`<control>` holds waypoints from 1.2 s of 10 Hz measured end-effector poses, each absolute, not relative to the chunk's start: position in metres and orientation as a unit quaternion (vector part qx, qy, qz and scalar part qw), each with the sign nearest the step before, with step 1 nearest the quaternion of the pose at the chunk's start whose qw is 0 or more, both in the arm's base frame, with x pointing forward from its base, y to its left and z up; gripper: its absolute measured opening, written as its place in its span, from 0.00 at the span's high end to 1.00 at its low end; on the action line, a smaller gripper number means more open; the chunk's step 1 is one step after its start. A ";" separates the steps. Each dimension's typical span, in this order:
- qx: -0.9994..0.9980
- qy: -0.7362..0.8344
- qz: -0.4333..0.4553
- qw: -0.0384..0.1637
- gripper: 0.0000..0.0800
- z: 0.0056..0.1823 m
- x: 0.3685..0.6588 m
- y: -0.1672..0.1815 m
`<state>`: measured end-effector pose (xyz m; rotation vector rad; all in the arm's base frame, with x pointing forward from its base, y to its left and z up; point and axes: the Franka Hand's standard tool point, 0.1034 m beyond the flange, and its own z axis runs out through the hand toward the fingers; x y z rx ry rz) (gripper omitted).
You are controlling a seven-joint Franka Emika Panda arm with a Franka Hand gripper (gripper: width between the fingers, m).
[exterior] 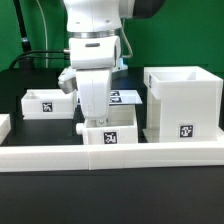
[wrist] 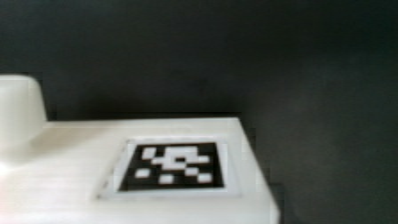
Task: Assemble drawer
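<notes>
A: Where is the drawer to be found?

B: It is seen as three loose parts. The housing (exterior: 182, 105) is stood at the exterior view's right, with an opening shown at its top. The front tray (exterior: 108, 136) is laid just beside it, close to the border wall (exterior: 50, 157), its knob (exterior: 80, 128) turned toward the exterior view's left. The second tray (exterior: 45, 103) is set well apart, at the exterior view's left. Neither tray is seen inserted.

A: And the gripper?

B: The gripper (exterior: 91, 112) is held directly over the front tray, toward the knob end. Whether the jaws are apart or together cannot be told, as white is lost against white. In the wrist view the tray and its tag (wrist: 175, 165) are shown close below, blurred.

A: Which step is judged to be in hand?

B: A grasp on the front tray. The assembly is judged to be at an early stage.

A: What is called for next?

B: Any hold on the tray is to be released, though whether one has been taken cannot be told. The tray would still have to be lifted and lined up squarely with the housing's opening. The marker board (exterior: 127, 96) behind is to be left untouched.
</notes>
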<state>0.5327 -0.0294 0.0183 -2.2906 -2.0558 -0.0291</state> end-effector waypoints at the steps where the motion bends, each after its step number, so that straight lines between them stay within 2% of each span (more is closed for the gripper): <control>1: -0.743 -0.668 -0.010 0.032 0.95 0.018 0.532 -0.028; 3: -0.732 -0.681 -0.021 0.019 0.95 0.018 0.535 -0.014; 4: -0.726 -0.687 -0.031 0.005 0.95 0.018 0.538 -0.011; 12: -0.731 -0.682 -0.024 0.003 0.95 0.016 0.535 -0.008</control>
